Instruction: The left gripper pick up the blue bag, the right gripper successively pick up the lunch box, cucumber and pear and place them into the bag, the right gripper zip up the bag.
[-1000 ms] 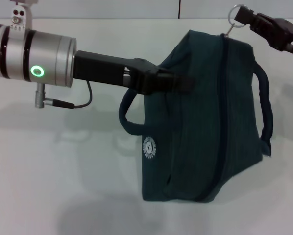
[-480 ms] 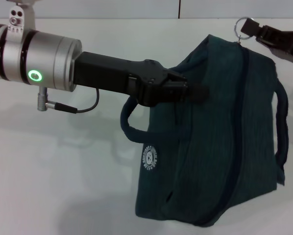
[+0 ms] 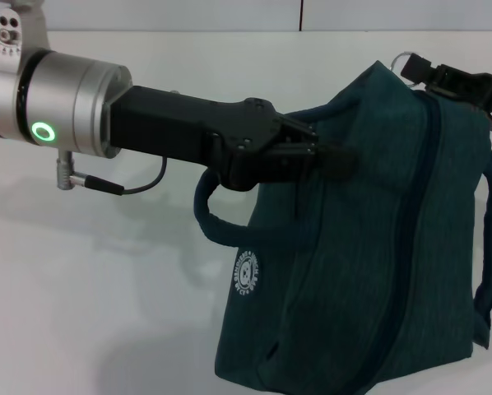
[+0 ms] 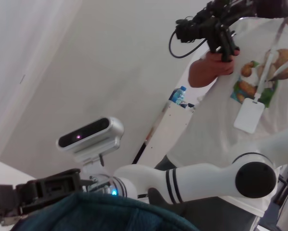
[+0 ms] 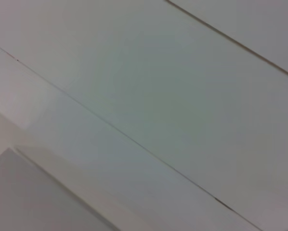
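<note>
My left pincer (image 3: 332,160) pinches the blue bag (image 3: 369,271) aloft, right pincer (image 3: 443,78) pinching its zip ring (image 3: 408,63); too hard a pull could tear fabric free.

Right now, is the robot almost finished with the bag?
Nearly, it looks like. The bag is zipped along the whole seam that shows, and no lunch box, cucumber or pear is in sight. The left gripper holds the bag up by its side. The right gripper holds the zip ring at the top corner. Only letting go seems left.
</note>
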Motion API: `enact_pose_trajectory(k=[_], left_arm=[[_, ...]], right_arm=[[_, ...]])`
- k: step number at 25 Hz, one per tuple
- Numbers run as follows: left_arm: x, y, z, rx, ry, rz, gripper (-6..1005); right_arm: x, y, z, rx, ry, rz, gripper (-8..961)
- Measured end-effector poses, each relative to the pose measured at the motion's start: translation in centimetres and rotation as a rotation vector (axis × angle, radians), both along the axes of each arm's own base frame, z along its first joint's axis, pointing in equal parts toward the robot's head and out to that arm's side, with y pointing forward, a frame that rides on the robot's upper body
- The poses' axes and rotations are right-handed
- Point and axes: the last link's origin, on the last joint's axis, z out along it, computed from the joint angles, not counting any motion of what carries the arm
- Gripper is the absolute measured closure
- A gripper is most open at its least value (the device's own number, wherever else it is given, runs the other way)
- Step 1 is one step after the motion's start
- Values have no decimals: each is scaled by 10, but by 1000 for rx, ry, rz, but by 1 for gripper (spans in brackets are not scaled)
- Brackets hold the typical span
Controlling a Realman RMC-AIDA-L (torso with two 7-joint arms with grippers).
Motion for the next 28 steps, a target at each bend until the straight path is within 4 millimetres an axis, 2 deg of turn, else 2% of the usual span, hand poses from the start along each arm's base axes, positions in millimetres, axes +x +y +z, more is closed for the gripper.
enact_pose_trajectory(k=[14,21,24,28], left_arm=[[4,2,8,33,-65,-4,938],[5,17,3,99,-33,53,914],[6,24,1,134,-22,77,904],[7,34,-3,179,0,117,891]], right_arm=[[-3,0,-5,-4,-12,14,928],[0,-1,0,-6,-16,12,883],[4,-2,5,-1,-22,11,784],[26,-11,25,23,-45,-23,638]])
